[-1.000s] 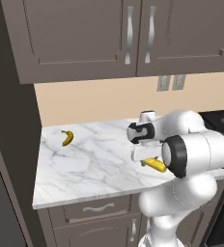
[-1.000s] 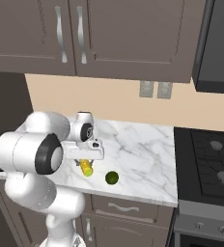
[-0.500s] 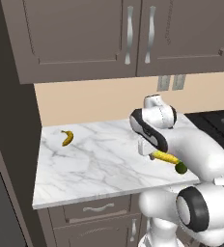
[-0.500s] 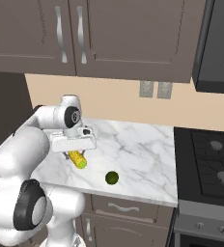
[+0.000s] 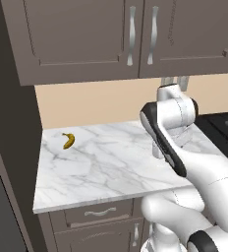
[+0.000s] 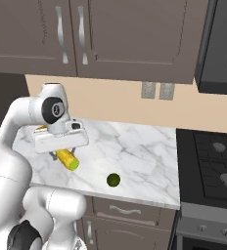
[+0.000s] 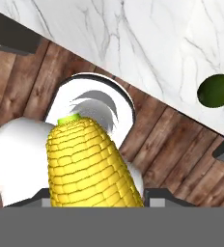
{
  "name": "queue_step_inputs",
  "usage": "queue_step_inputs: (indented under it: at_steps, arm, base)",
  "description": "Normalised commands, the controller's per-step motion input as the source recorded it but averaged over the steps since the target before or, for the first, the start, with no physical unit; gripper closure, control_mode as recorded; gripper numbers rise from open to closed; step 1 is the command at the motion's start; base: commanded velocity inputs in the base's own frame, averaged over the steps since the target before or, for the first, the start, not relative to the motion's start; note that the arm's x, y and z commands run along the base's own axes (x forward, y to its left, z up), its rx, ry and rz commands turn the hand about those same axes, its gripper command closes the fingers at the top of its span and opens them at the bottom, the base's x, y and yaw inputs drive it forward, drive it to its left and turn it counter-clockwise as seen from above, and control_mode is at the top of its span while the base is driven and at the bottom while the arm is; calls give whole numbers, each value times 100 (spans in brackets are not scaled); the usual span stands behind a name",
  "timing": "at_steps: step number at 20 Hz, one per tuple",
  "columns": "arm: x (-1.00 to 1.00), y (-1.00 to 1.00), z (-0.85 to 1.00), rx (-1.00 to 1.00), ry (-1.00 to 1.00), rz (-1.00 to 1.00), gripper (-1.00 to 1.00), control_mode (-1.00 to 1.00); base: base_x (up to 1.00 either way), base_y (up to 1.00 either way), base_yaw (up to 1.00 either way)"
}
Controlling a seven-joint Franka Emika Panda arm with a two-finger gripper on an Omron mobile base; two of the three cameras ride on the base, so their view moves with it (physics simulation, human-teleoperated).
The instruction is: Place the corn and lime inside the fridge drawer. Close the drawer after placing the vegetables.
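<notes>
A small yellow banana (image 5: 68, 140) is lying near the back left corner of the white marble counter (image 5: 101, 170), under dark panelled wall cabinets (image 5: 81, 34) with silver bar handles. A black stovetop (image 6: 214, 163) is sitting just beside the counter's right end, and a double wall outlet (image 6: 157, 90) is showing on the beige backsplash.

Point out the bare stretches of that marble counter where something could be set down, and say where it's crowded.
Widest free patch: the marble counter between the banana at the back left and the arm. Also free: the stretch between the lime and the stove. Crowded: the front left in the right base view, where the gripper holds the corn above the counter.
</notes>
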Motion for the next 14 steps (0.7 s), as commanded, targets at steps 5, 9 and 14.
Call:
queue_step_inputs:
  at_steps: [5,9,14]
  arm:
    - [-42,0,19,0,0,6,100,-100]
    - [-8,0,4,0,0,1,100,100]
    - [0,0,0,0,0,0,100,100]
  base:
    - [0,0,0]
    - [-33,0,7]
    - [-58,0,33]
